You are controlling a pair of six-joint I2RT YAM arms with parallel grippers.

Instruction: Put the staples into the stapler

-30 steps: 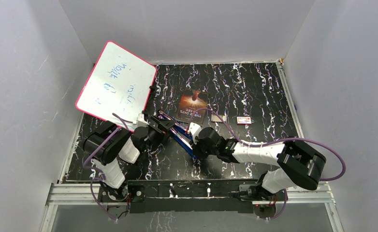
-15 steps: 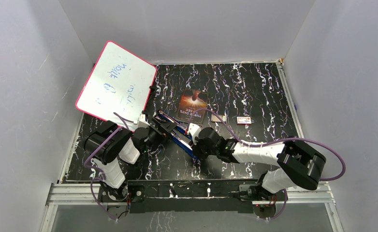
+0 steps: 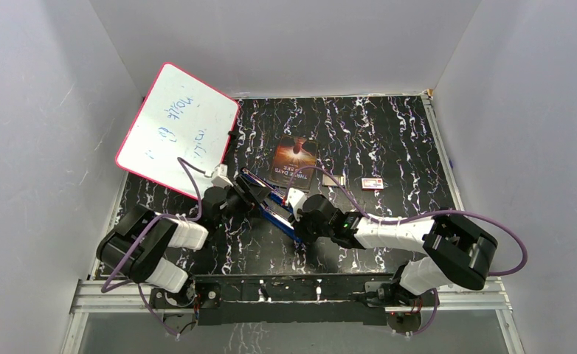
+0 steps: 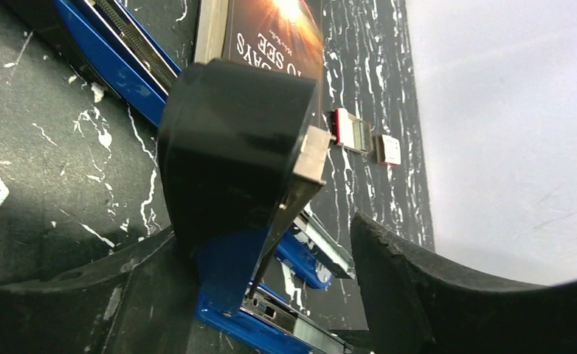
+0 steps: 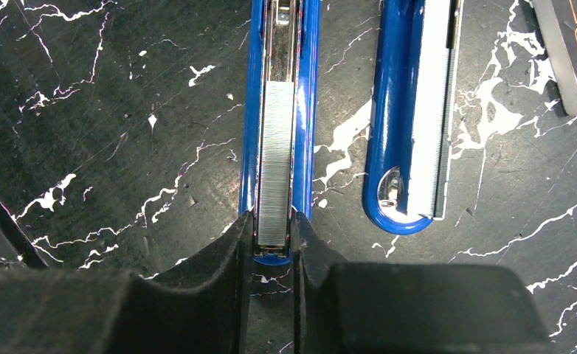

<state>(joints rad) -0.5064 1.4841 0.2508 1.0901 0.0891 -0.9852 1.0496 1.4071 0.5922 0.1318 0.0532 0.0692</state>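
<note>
While the staples (image 5: 274,169) were kept pinched by the right gripper (image 5: 271,240) in the stapler's (image 5: 249,110) channel, mid-tabletop, the left gripper (image 4: 271,265) was narrowed around its black cap (image 4: 234,147), not yet clamped, so lid closing was presumed next.

Silvery staples (image 5: 274,162), seemingly flat, inside open blue stapler (image 5: 249,110)
</note>
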